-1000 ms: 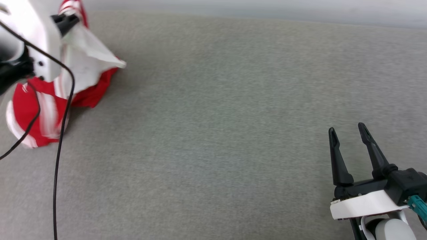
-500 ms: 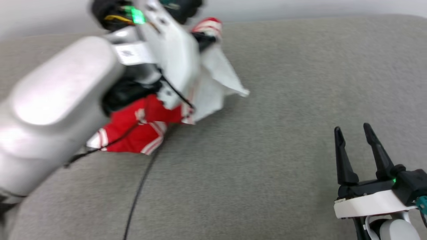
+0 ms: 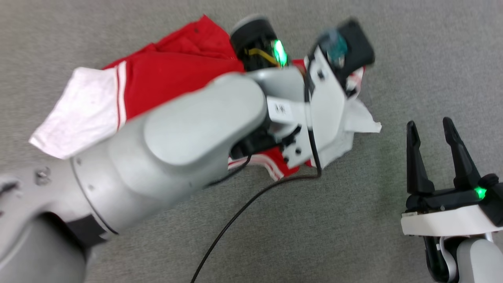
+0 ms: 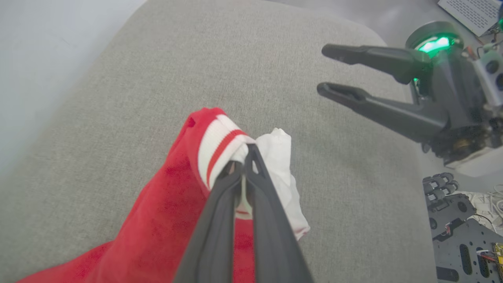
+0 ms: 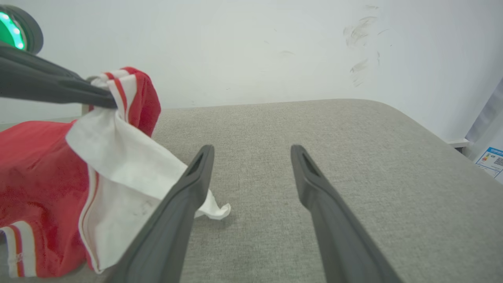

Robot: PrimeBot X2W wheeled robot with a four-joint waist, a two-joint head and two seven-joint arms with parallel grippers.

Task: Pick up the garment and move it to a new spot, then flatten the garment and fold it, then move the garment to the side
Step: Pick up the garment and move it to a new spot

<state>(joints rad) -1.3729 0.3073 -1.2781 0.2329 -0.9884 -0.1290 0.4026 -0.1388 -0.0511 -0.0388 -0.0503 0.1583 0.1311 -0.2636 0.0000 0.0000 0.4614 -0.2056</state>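
left pincer (image 4: 246, 151) clamped on garment (image 4: 165, 220) at striped trim and white sleeve, held up | rest heaped on grey cushion (image 4: 118, 78), inward of its wall-side edge | right pincer (image 3: 429, 125) spread wide, empty, near white flap | arm label (image 3: 281, 110) blurred, unreadable

Grey woven cushion (image 3: 353, 243) against a plain white wall (image 5: 251, 47).
The cushion's far edge is rounded where it meets the wall, which bears dark scuff marks (image 5: 359, 65) at about 1 o'clock in the right wrist view. At 3 o'clock there, a blue-and-white printed label (image 5: 491, 159) shows at the frame's edge. In the left wrist view, a black slotted metal plate (image 4: 459, 243) lies at 4 o'clock beyond the cushion, white wires (image 4: 487, 200) just above it, and a light grey vented device (image 4: 469, 11) at 1 o'clock.
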